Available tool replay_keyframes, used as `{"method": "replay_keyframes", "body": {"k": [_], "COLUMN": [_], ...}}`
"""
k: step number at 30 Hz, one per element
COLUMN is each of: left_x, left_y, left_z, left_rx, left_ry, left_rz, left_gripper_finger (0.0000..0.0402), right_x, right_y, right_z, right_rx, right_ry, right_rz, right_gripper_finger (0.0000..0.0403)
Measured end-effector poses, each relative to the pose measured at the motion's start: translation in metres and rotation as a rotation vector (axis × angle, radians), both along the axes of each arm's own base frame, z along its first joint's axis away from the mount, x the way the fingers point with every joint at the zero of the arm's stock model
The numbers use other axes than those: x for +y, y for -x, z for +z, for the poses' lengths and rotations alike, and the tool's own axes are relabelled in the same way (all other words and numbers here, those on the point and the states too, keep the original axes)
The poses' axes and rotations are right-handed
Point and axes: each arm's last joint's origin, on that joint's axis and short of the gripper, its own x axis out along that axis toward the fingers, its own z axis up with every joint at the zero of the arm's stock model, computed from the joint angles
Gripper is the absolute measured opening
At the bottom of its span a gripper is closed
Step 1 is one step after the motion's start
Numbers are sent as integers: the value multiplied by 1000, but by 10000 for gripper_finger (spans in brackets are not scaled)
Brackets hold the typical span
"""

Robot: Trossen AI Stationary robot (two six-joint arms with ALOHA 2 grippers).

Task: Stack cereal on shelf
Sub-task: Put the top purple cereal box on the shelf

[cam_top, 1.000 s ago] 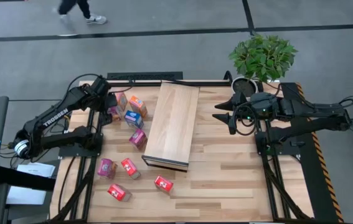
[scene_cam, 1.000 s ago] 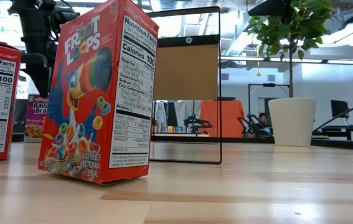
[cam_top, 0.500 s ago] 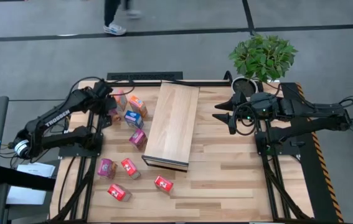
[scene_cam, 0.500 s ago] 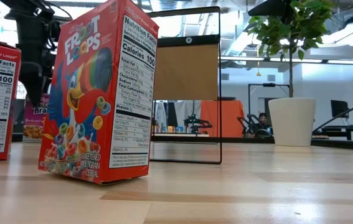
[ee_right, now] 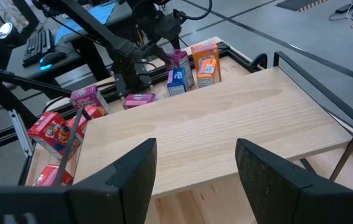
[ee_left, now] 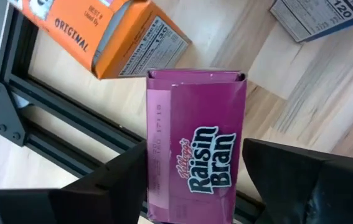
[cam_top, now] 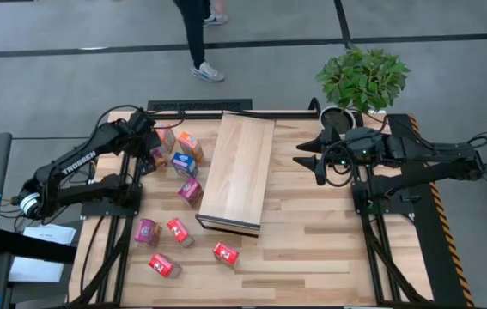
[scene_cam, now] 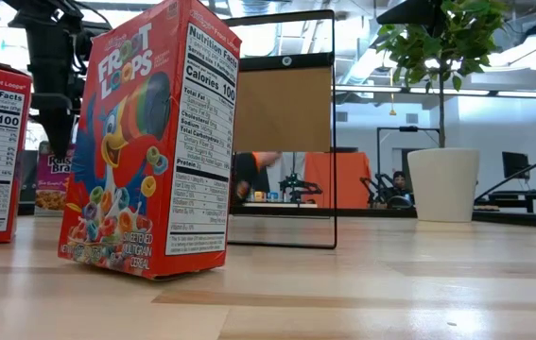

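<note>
The shelf [cam_top: 239,172], a long pale wooden block, lies across the table's middle; nothing stands on it. Several small cereal boxes lie to its left: orange [cam_top: 190,144], blue [cam_top: 185,163], magenta [cam_top: 190,190], red [cam_top: 179,230]. My left gripper [cam_top: 150,144] is partly open at the far left, low over a magenta Raisin Bran box [ee_left: 195,146], one finger on either side of it. The box also shows in the low view [scene_cam: 52,181], under the gripper. My right gripper [cam_top: 307,156] is open and empty, right of the shelf. My left gripper's fingers [ee_left: 123,180] stand close beside the Raisin Bran box's two long edges [ee_left: 154,155], coming from above. I cannot tell whether they touch it. The box rests on the table.
A potted plant [cam_top: 363,79] stands at the far right corner. More boxes lie near the front left: magenta [cam_top: 146,232], red [cam_top: 224,254] and red [cam_top: 164,266]. A red Froot Loops box [scene_cam: 149,142] fills the low view's foreground. A person walks on the floor beyond the table [cam_top: 198,34].
My left gripper has begun to close around the magenta Raisin Bran box, and still straddles it. The boxes and the shelf have stayed where they were. A person has walked past behind the table.
</note>
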Motion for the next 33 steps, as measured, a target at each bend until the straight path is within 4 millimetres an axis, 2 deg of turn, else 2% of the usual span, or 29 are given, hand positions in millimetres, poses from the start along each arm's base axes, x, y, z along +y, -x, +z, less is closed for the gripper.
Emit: {"method": "replay_keyframes", "body": {"k": [11,21,28,33], "left_x": [-1,-3,-2,-4], "left_y": [1,0,-3,-1], "left_z": [-1,0,28,61], "left_rx": [-25,-66,-104,-169], "left_ry": [24,50,4,-18], "left_rz": [80,130,132,171], "left_gripper_finger": [177,169,169,169], "right_x": [0,0,0,0], "right_y": [0,0,0,0], "right_z": [0,0,0,-1], "right_rx": [4,4,4,12], "right_ry": [0,1,1,2], "right_rz": [-1,0,0,1], "right_gripper_finger": [245,245,245,245]}}
